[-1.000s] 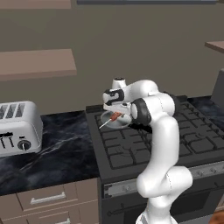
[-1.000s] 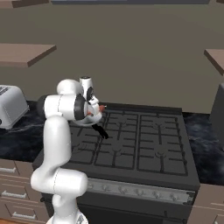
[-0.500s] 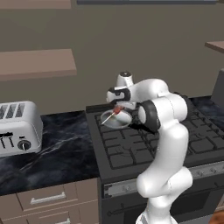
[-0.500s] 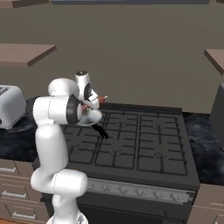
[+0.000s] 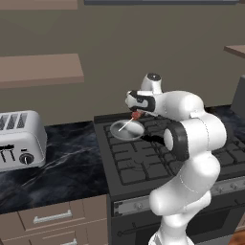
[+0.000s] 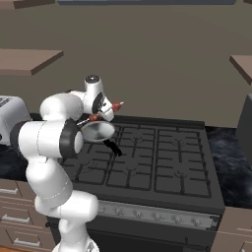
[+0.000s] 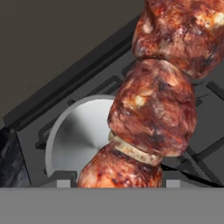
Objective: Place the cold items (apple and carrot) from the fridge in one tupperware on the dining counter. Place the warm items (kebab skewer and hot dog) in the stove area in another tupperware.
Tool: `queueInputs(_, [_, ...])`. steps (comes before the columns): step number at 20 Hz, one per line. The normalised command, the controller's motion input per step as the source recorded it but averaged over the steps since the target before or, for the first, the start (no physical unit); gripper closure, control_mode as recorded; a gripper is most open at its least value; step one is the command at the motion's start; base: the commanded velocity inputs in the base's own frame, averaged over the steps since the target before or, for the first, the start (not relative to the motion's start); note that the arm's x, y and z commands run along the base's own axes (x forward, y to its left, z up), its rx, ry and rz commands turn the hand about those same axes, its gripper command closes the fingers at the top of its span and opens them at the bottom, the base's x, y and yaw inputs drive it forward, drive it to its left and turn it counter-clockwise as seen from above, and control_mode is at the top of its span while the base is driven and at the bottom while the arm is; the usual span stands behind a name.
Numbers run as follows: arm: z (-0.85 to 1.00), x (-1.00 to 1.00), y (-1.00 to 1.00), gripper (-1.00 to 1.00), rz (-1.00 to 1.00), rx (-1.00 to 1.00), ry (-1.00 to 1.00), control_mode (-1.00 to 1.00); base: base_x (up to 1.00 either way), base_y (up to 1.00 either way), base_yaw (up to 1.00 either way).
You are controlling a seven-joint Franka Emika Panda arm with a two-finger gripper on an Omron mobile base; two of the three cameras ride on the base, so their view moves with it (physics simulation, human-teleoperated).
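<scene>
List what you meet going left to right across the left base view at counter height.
Toaster → dark marble counter → pan on the stove → kebab skewer in the gripper → robot arm.

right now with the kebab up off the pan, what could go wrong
The kebab skewer sticks out sideways past the claw, so a fast swing could twist it loose. If it slips, it may drop beside the pan onto the stove grates. Its stick could also clip the pan.
</scene>
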Motion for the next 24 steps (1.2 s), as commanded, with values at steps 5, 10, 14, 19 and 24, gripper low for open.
queueInputs(5, [0.62, -0.35, -0.37, 1.00, -0.02, 0.11, 0.00, -1.00, 0.00, 0.00, 0.00])
queueInputs(10, [0.30, -0.44, -0.36, 1.00, 0.00, 0.11, 0.00, -1.00, 0.00, 0.00, 0.00])
queueInputs(14, [0.06, -0.64, -0.37, 1.00, 0.00, 0.07, -0.02, -1.00, 0.00, 0.00, 0.00])
queueInputs(19, [0.11, -0.82, -0.38, 1.00, -0.01, 0.04, -0.15, -1.00, 0.00, 0.00, 0.00])
queueInputs(24, [0.18, -0.73, -0.21, 1.00, 0.00, 0.02, -0.15, -1.00, 0.00, 0.00, 0.00])
